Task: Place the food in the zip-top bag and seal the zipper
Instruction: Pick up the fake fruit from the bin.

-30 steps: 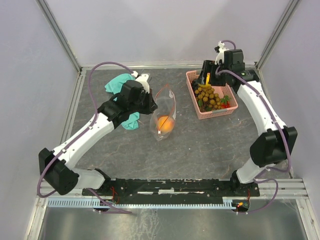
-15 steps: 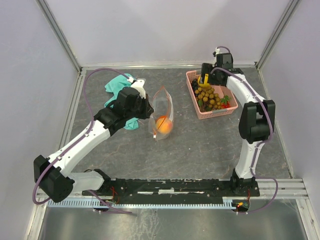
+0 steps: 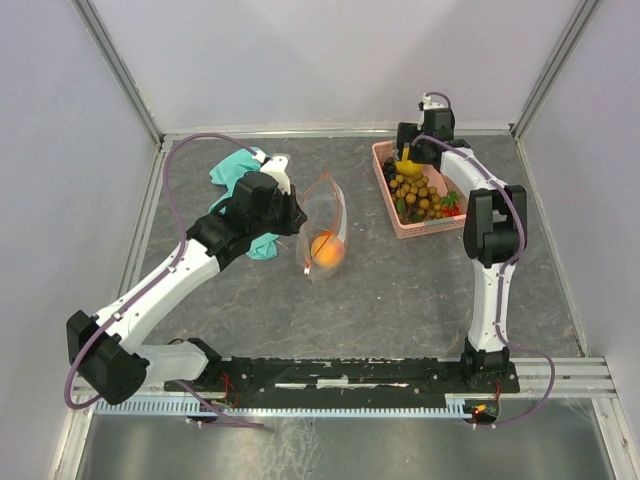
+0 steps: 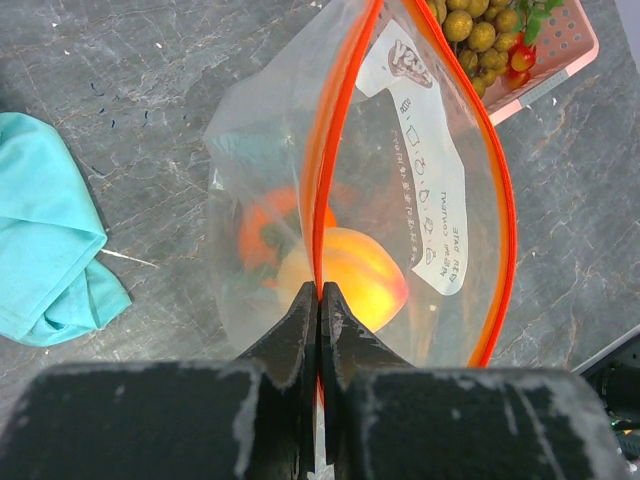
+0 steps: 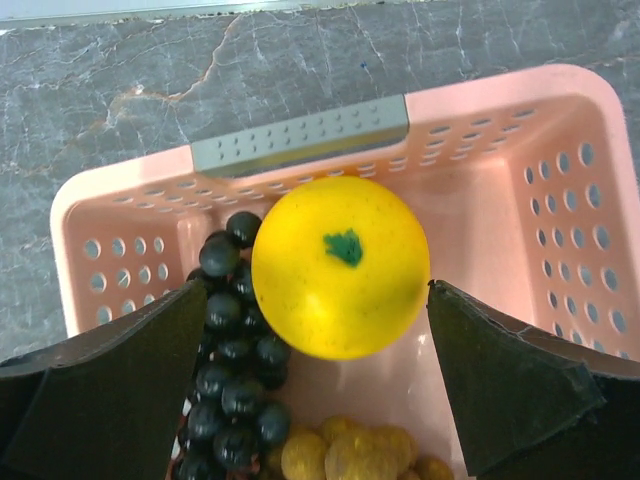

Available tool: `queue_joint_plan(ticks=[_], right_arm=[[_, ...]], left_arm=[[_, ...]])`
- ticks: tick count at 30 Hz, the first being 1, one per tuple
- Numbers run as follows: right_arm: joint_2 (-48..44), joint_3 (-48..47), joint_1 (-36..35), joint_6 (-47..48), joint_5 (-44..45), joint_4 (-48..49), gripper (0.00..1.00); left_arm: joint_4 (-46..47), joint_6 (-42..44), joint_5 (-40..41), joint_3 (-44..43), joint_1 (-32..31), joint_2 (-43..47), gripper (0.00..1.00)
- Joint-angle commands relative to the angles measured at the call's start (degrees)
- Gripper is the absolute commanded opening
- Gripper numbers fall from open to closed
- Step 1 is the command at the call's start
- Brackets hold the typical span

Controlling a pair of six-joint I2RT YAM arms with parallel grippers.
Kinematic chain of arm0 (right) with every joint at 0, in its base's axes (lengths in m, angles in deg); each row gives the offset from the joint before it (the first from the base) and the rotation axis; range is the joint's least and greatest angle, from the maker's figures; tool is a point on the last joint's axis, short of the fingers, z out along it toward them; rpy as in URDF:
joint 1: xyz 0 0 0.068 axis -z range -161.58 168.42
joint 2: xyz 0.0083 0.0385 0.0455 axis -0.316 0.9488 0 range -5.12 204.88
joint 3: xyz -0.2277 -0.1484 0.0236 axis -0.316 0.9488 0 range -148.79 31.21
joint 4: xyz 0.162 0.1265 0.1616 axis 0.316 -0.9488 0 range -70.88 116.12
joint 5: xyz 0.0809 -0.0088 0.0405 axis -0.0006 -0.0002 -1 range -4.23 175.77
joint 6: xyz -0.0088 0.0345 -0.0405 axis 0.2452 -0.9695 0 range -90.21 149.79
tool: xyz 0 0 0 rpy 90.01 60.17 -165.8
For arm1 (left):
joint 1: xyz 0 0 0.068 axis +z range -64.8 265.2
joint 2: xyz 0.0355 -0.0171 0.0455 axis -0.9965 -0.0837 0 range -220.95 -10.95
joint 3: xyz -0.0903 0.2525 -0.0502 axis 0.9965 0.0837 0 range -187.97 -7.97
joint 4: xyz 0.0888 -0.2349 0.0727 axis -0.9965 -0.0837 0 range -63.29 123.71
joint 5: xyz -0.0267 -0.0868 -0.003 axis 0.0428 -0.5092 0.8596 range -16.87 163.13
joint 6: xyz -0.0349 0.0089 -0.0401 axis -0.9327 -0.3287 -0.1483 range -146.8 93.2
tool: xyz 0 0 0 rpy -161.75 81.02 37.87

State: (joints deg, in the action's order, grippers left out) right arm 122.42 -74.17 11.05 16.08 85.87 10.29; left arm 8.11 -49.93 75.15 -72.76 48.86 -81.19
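On the counter (image 3: 400,290), the zip-top bag (image 3: 327,212) lies centre-left, mouth facing far, my left claw (image 4: 319,300) pinching its zipper (image 4: 340,120). Far right in the pink basket (image 3: 430,228), my right claw (image 5: 318,300) is spread around the lemon (image 5: 340,265); the bag lies to its near-left.

The clear bag (image 3: 325,225) stands left of centre on the worktop (image 3: 400,290). Its red-orange zipper (image 4: 320,150) gapes unsealed, with orange fruit (image 3: 328,248) inside. Lemon (image 5: 340,265), dark grapes (image 5: 230,350), tan berries (image 3: 420,195) and cherry tomatoes sit in the far-right basket (image 5: 520,130).
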Motion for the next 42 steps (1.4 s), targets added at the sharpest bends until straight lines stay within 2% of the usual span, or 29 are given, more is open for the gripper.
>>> queue_joint_plan(ticks=[1, 8, 14, 19, 32, 42], right_arm=[[4.1, -4.7, 0.3, 1.5, 0.3, 4.4, 0.99], [7.9, -6.6, 0.6, 1.4, 1.1, 4.7, 0.99], [6.2, -4.3, 1.2, 1.5, -0.2, 5.4, 0.85], [-0.1, 1.0, 1.2, 2.8, -0.4, 6.7, 0.8], [-18.6, 13.8, 0.9, 3.0, -2.2, 2.9, 0.78], [-35.1, 20.0, -4.3, 1.5, -6.1, -1.3, 0.78]], left_arm=[[0.7, -1.6, 0.0, -3.0, 0.2, -0.2, 0.03], [0.2, -2.5, 0.2, -3.3, 0.1, -0.6, 0.03], [0.2, -3.2, 0.0, -3.1, 0.2, -0.7, 0.03], [0.3, -3.3, -0.1, -3.3, 0.2, -0.8, 0.03], [1.5, -1.2, -0.6, -4.0, 0.2, -0.6, 0.03], [1.9, 0.2, -2.2, -7.1, 0.2, -1.8, 0.03]])
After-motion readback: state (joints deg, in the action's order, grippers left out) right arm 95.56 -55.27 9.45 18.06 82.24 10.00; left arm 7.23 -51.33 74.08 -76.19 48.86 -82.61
